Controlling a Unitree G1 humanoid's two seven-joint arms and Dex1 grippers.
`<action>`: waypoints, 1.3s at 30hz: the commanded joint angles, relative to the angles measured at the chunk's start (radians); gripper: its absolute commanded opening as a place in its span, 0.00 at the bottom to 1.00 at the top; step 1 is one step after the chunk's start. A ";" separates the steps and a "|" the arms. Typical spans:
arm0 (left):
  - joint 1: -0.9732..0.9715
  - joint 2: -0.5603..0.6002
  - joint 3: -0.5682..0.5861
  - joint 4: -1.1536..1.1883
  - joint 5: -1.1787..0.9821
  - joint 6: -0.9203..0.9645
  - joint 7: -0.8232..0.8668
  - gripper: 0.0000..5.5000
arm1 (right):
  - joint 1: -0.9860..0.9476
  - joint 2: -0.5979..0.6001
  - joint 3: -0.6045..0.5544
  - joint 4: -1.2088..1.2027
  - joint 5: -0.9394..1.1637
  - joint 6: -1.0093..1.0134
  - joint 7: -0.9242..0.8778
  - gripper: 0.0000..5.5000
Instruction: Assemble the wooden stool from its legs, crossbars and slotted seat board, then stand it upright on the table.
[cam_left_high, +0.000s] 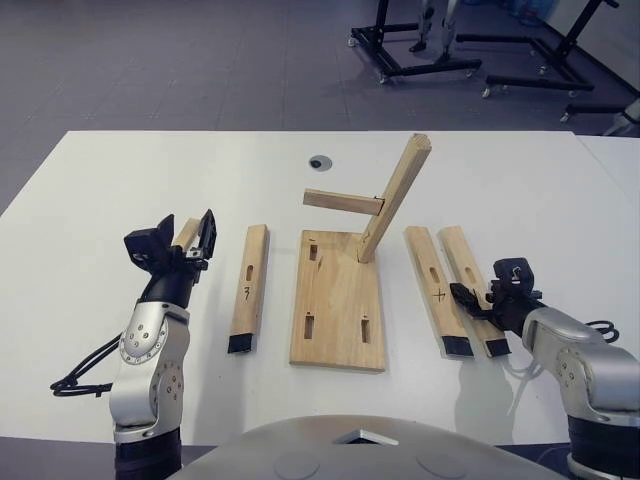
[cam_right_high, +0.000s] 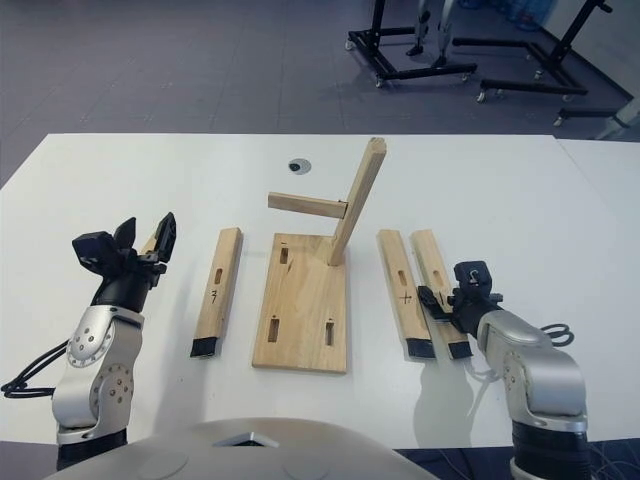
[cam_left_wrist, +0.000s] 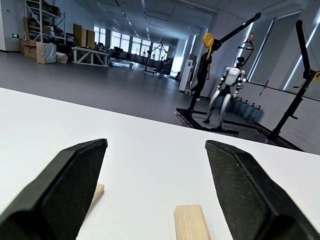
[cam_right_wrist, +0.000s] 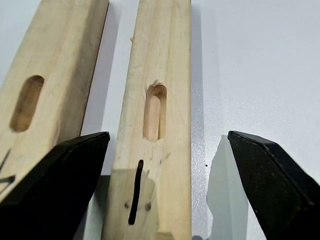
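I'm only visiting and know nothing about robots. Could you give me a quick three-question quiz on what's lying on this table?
1. True or false: one leg stands tilted in the board.
2. How many loose legs lie flat to the right of the board? A one, B two, C four.
3. Fill in: the short piece joined to the standing leg is a ___.
Key: 1 true; 2 B; 3 crossbar.

The left end effector (cam_left_high: 188, 222) hides most of the leftmost wooden piece (cam_left_high: 186, 236).
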 joint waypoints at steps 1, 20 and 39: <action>-0.005 0.013 0.002 0.003 -0.001 0.018 -0.005 0.65 | 0.062 0.012 -0.003 -0.003 -0.001 0.094 -0.007 0.66; -0.176 0.055 0.055 0.089 -0.062 0.036 -0.035 0.65 | -0.256 0.094 -0.075 0.166 -0.037 -0.044 -0.099 0.36; -0.285 0.159 0.004 0.128 -0.502 0.172 -0.508 0.65 | -0.308 0.122 -0.066 -0.130 0.703 -0.217 0.415 0.36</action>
